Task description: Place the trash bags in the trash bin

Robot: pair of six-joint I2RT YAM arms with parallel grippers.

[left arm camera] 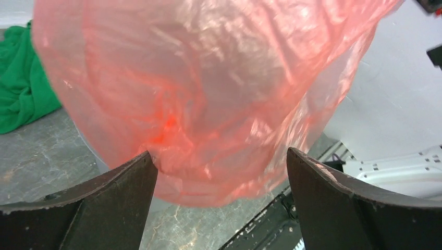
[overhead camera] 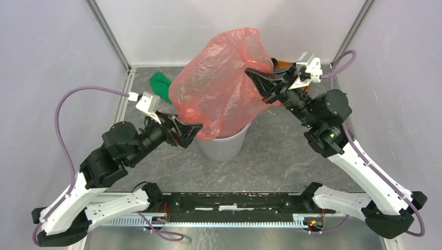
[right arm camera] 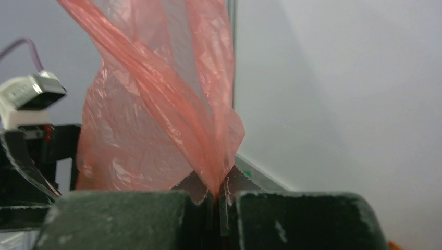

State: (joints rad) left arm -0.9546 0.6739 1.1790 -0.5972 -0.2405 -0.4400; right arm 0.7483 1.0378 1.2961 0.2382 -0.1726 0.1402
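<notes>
Bin (overhead camera: 224, 148) mostly hidden under red bag (overhead camera: 219, 78), right pincer (right arm camera: 216, 200) clamped on it, left pincer (left arm camera: 219, 161) spread wide.

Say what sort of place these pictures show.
Probably a robot test booth: a left arm and right arm bolted to a table, plain walls in a metal frame, a red bag and bin.

The left arm stretches from the lower left toward the centre of the frame, forearm angled inward, and the left tool (overhead camera: 194, 131) has its jaws spread wide. The right arm climbs from the lower right, elbow bent, with the right tool (overhead camera: 251, 76) at upper centre, its jaws pinched tight on a fold of the trash bag (right arm camera: 208, 151).
</notes>
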